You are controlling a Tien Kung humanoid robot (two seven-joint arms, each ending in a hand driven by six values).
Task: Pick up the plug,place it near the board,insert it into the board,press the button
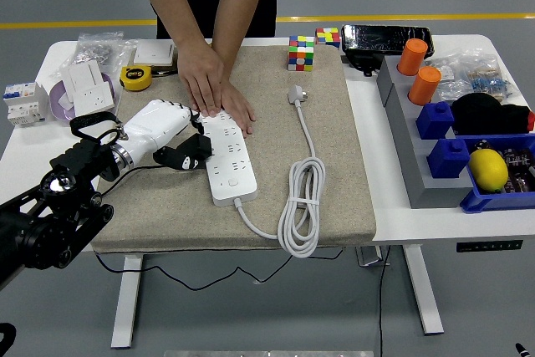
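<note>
Far end of the power strip (226,156) under a person's crossed hands (214,89) — person above the shoulders beyond the top edge.

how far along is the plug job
Well along. The black plug is already at the power strip. The left hand rests against the power strip, which a person's hands press down at its far end. Picking up and placing are done; pressing the button remains.

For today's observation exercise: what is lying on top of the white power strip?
A person's crossed hands press on the power strip's far end, hiding the sockets there. The robot's left hand rests against its left edge, dark fingertips at its side. The near sockets lie bare; the white plug lies apart.
</note>
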